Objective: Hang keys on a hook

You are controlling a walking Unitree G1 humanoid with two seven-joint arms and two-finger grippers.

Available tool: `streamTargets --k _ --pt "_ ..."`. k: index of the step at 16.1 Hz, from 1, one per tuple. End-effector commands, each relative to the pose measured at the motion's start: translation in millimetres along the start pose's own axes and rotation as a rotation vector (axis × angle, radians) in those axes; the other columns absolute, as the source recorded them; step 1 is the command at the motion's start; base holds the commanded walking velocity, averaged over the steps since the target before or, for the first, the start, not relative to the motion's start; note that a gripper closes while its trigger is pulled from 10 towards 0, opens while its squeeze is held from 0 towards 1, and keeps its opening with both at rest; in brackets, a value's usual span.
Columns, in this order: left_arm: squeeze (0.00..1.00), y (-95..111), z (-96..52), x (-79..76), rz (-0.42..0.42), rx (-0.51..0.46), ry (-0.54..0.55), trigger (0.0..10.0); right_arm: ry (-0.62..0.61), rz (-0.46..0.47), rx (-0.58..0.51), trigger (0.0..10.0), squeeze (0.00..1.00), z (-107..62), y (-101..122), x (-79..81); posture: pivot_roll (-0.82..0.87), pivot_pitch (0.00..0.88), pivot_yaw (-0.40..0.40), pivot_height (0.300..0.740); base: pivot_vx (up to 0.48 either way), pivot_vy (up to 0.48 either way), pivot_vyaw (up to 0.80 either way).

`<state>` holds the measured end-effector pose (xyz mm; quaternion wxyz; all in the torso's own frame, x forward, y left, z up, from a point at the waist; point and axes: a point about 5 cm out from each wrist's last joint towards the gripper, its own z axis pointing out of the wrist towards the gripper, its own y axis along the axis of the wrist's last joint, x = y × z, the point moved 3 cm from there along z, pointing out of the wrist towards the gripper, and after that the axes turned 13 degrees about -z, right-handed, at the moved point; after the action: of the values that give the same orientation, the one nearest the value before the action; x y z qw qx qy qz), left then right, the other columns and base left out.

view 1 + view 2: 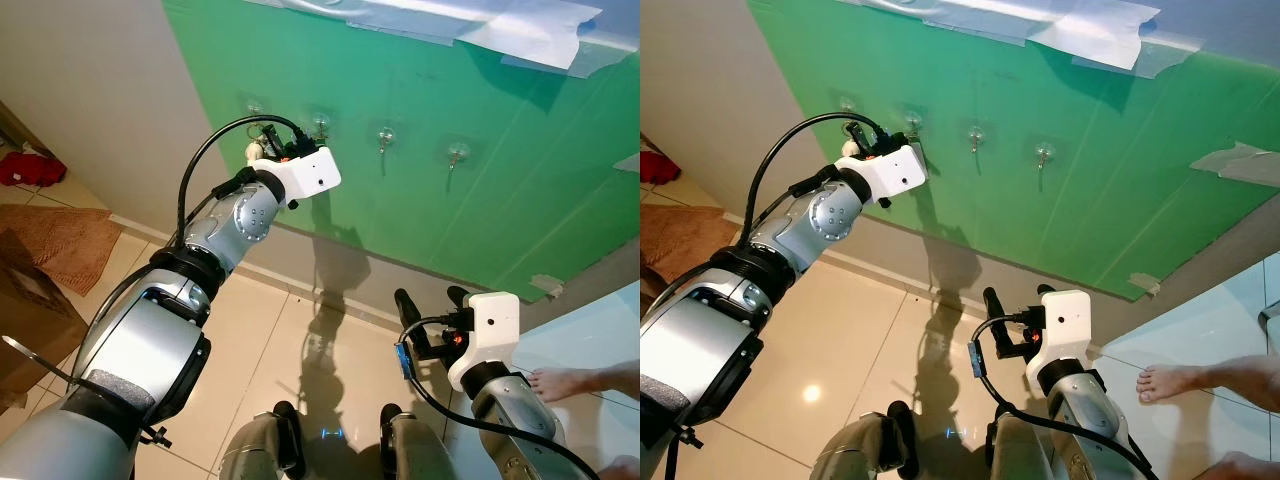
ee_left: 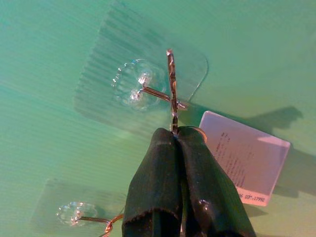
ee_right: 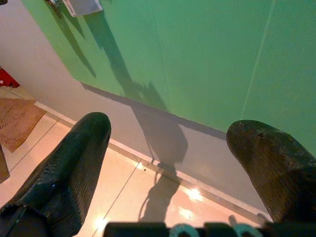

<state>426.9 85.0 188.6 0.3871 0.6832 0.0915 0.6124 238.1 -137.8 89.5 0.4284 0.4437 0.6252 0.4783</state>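
Note:
A green board [image 1: 480, 180] on the wall carries a row of several clear suction hooks. My left arm is raised to the board, and my left gripper [image 2: 175, 131] is shut on a thin metal key ring [image 2: 171, 84]. The ring stands upright across the wire prong of one clear hook [image 2: 138, 89]; I cannot tell whether it is hooked over the prong. A white tag [image 2: 247, 158] hangs beside the fingers. In the left eye view the gripper [image 1: 270, 135] sits by the second hook from the left [image 1: 321, 125]. My right gripper [image 1: 430, 300] is open, low over the floor.
Another clear hook [image 2: 74, 213] with a copper-coloured wire is close by on the board. A person's bare foot [image 1: 565, 380] rests on the floor at the right. A cardboard box [image 1: 25, 310] and a brown mat [image 1: 70, 240] lie at the left.

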Motion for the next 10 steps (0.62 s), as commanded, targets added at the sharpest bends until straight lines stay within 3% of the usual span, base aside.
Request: streamTargets --k 1,5,10 --pt "0.0 4 1.4 -6.1 -0.002 -0.009 -0.017 9.9 0.002 0.002 0.019 10.0 0.0 -1.7 -4 0.8 -0.32 0.23 0.06 0.74 0.0 0.0 0.0" --pt "0.0 8 1.9 11.2 -0.049 -0.041 0.093 10.0 0.003 0.0 0.019 10.0 0.0 -2.1 -3 0.7 -0.32 0.227 0.058 0.74 0.0 0.0 0.0" --pt "0.0 3 -2.0 31.7 -0.238 -0.038 0.24 10.0 0.004 -0.001 0.021 10.0 0.0 -3.3 -4 0.6 -0.32 0.225 0.056 0.74 0.0 0.0 0.0"
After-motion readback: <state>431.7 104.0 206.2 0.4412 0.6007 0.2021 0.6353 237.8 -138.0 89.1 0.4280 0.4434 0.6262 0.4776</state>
